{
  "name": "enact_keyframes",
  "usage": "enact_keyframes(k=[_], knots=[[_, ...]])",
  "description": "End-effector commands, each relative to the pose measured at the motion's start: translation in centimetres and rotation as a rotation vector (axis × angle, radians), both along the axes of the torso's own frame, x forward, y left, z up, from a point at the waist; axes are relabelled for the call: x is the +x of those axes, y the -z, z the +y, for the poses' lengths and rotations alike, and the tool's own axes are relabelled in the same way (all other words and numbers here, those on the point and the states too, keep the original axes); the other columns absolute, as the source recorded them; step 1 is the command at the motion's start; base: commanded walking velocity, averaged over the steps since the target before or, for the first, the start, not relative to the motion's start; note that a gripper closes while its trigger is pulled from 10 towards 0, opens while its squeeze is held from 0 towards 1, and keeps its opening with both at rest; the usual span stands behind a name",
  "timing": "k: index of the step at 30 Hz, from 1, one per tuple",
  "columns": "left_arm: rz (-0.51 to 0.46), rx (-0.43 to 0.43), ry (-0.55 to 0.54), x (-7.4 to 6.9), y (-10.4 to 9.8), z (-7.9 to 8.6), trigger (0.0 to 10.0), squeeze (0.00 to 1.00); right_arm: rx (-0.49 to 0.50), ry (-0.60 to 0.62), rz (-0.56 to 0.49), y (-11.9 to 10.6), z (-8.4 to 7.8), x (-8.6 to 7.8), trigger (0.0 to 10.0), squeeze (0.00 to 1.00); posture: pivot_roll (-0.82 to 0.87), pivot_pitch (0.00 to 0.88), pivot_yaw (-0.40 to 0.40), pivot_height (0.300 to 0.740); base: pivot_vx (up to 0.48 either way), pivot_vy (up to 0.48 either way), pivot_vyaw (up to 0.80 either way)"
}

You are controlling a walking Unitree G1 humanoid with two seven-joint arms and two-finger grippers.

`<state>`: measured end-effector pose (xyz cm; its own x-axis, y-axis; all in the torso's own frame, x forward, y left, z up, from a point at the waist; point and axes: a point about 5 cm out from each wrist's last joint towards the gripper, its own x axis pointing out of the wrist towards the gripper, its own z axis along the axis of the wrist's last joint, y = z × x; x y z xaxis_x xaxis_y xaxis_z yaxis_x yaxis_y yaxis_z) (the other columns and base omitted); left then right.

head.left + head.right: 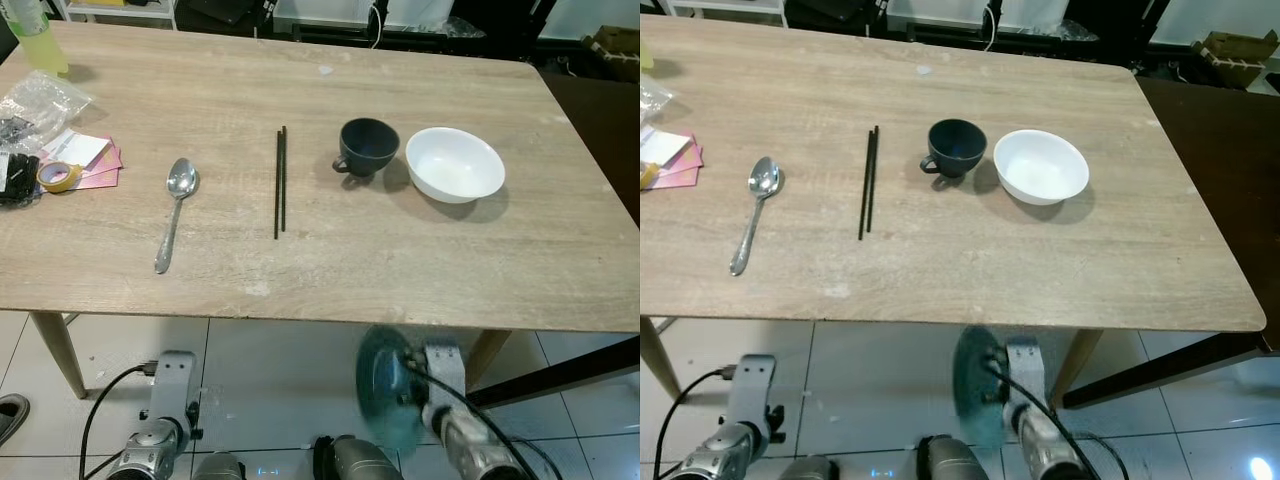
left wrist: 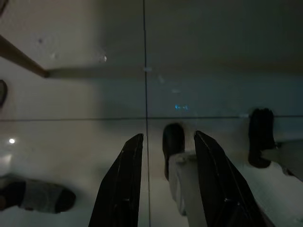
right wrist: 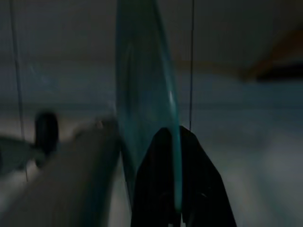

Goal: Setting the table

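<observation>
My right claw [image 3: 177,189] is pinched on the rim of a teal plate [image 1: 385,385], held edge-up and blurred below the bench's [image 1: 330,270] near edge. My left claw [image 2: 165,182] hangs empty, fingers parted, over the tiled floor [image 2: 213,71]. On the bench, left to right: spoon [image 1: 175,210], black chopsticks [image 1: 280,180], dark cup [image 1: 366,146], white bowl [image 1: 455,164]. I can read no writing anywhere.

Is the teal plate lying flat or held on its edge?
On edge: the right gripper is shut on the teal plate, held below the table edge.
</observation>
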<state>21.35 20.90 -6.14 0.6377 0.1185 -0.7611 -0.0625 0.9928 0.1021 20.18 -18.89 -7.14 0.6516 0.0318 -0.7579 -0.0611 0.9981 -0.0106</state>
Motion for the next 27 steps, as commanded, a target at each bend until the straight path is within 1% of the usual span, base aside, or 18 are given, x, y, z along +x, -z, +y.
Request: enact_keyframes(k=[1,3,6,7,8,13,14,15,16,17,21,22,23,25,26,27], knots=[[0.018,-0.017,0.001,-0.6,0.5,-0.6,10.0,0.0,-0.022,-0.021,-0.021,-0.2,-0.1,0.2,10.0,0.0,0.09,0.095,-0.052,0.74,0.0,0.0,0.0],[0.021,-0.019,0.01,-0.5,0.5,-0.7,10.0,0.0,-0.042,-0.084,-0.016,-0.1,0.3,0.2,10.0,0.0,0.09,0.094,-0.053,0.74,0.0,0.0,0.0],[0.03,0.0,0.046,-0.5,0.6,-0.8,10.0,0.0,-0.089,-0.198,0.003,0.1,0.7,-0.2,10.0,0.0,0.09,0.09,-0.058,0.74,0.0,0.0,0.0],[0.03,0.0,0.046,-0.5,0.6,-0.8,10.0,0.0,-0.089,-0.198,0.003,0.1,0.7,-0.2,10.0,0.0,0.09,0.09,-0.058,0.74,0.0,0.0,0.0],[0.048,-0.018,0.041,-0.7,0.7,-1.0,10.0,0.0,-0.123,-0.249,0.02,0.3,0.8,-0.5,10.0,0.0,0.09,0.088,-0.06,0.74,0.0,0.0,0.0],[0.054,-0.048,0.014,-0.9,0.9,-1.1,10.0,0.0,-0.15,-0.263,0.038,0.6,0.6,-0.9,10.0,0.0,0.08,0.086,-0.06,0.74,0.0,0.0,0.0],[0.046,-0.027,0.024,-1.0,0.9,-1.0,10.0,0.0,-0.172,-0.265,0.052,0.7,0.2,-1.3,10.0,0.0,0.08,0.084,-0.063,0.74,0.0,0.0,0.0],[0.04,-0.017,0.03,-1.0,0.9,-0.9,10.0,0.0,-0.177,-0.265,0.056,0.8,0.1,-1.4,7.6,0.0,0.08,0.083,-0.064,0.74,0.0,0.0,0.0],[0.04,-0.017,0.03,-1.0,0.9,-0.9,10.0,0.0,-0.177,-0.265,0.056,0.8,0.1,-1.4,7.6,0.0,0.08,0.083,-0.064,0.74,0.0,0.0,0.0],[0.036,-0.012,0.034,-1.1,0.9,-0.9,10.0,0.0,-0.178,-0.265,0.057,0.8,-0.1,-1.5,0.0,0.0,0.08,0.083,-0.065,0.74,0.0,0.0,0.0],[0.031,-0.005,0.039,-1.2,1.0,-0.9,10.0,0.0,-0.178,-0.263,0.058,0.8,-0.2,-1.6,0.0,0.0,0.08,0.082,-0.065,0.74,0.0,0.0,0.0],[0.022,0.004,0.034,-1.2,0.9,-0.8,10.0,0.0,-0.193,-0.264,0.055,0.8,-0.3,-1.5,0.0,0.0,0.08,0.08,-0.066,0.74,0.0,0.0,0.0],[0.014,0.002,0.026,-1.1,0.9,-0.7,10.0,0.0,-0.207,-0.265,0.053,0.8,-0.4,-1.5,3.9,0.0,0.08,0.079,-0.067,0.74,0.0,0.0,0.0],[0.009,0.0,0.021,-1.1,0.8,-0.7,10.0,0.0,-0.216,-0.266,0.052,0.8,-0.5,-1.5,3.9,0.0,0.08,0.079,-0.067,0.74,0.0,0.0,0.0],[-0.009,-0.008,-0.012,-0.9,0.7,-0.6,10.0,0.0,-0.233,-0.265,0.052,0.7,-0.7,-1.4,10.0,0.0,0.08,0.078,-0.067,0.74,0.0,0.0,0.0],[-0.009,-0.007,-0.02,-0.9,0.7,-0.5,10.0,0.0,-0.241,-0.262,0.05,0.7,-0.8,-1.4,10.0,0.0,0.08,0.076,-0.068,0.74,0.0,0.0,0.0]])
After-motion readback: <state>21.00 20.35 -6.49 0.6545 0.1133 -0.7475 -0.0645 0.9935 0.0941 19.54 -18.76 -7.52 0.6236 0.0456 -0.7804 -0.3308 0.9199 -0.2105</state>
